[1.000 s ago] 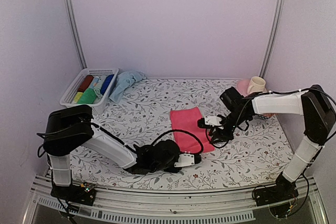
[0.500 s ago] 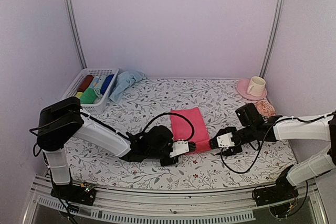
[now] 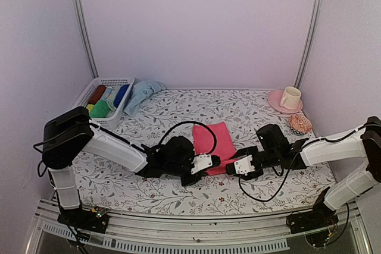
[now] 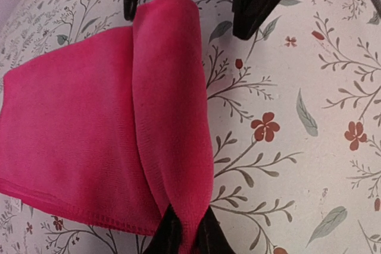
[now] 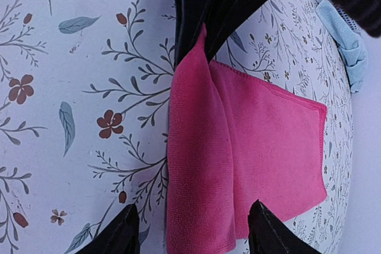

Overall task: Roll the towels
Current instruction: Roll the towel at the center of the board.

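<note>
The pink towel (image 3: pixel 215 138) lies flat mid-table, its near end turned over into a fat fold (image 4: pixel 172 99). My left gripper (image 3: pixel 216 159) is shut on one end of that fold, pinching the cloth between its black fingertips (image 4: pixel 186 225). My right gripper (image 3: pixel 230 161) faces it from the other end. It is open, one finger on each side of the fold (image 5: pixel 190 233), and not gripping. The pale blue towel (image 3: pixel 140 94) lies crumpled at the back left, beside the basket, and shows at the edge of the right wrist view (image 5: pixel 346 35).
A white basket (image 3: pixel 113 80) at the back left holds several coloured rolls. A cream cup (image 3: pixel 290 96) stands on a pink saucer at the back right, with a small reddish patterned object (image 3: pixel 300 123) in front of it. Both forearms lie low across the near table.
The right arm swung down from the towel's right side to its near end and its jaws opened wider. The left gripper stayed at the near end, which now lies folded over.
</note>
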